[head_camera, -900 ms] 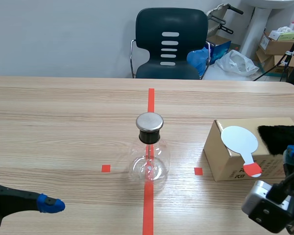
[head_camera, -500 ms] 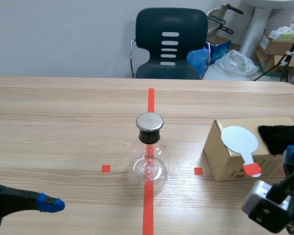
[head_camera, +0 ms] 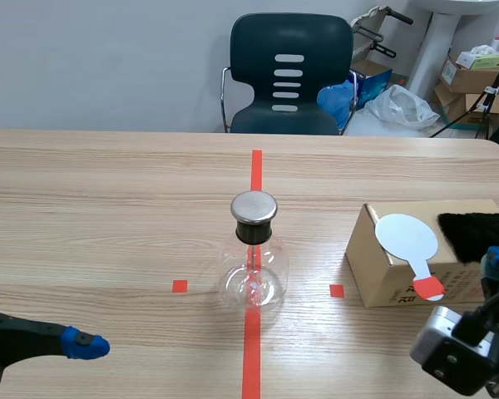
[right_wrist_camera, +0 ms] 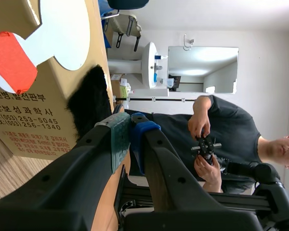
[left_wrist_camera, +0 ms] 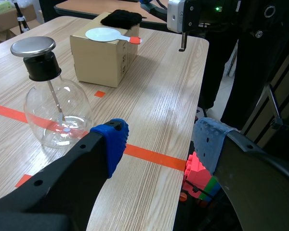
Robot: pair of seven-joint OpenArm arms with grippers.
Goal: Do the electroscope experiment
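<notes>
The electroscope, a clear glass flask (head_camera: 254, 270) with a black stopper and a flat metal disc (head_camera: 254, 205) on top, stands on the centre tape line. A white round paddle with a red handle (head_camera: 408, 241) lies on a cardboard box (head_camera: 382, 278) to the right, beside a black fur cloth (head_camera: 474, 233). My left gripper (left_wrist_camera: 161, 144) hovers open low at the near left; the flask (left_wrist_camera: 53, 110) is ahead of it and off to one side. My right gripper (right_wrist_camera: 129, 137) is shut on nothing, near the box's front, by the paddle (right_wrist_camera: 62, 33) and fur (right_wrist_camera: 89, 103).
A dark chair (head_camera: 287, 75) stands beyond the table's far edge, with boxes and bags behind it at the right. A person (right_wrist_camera: 221, 130) stands off past the right arm. The table's right edge (left_wrist_camera: 197, 96) runs close to the box.
</notes>
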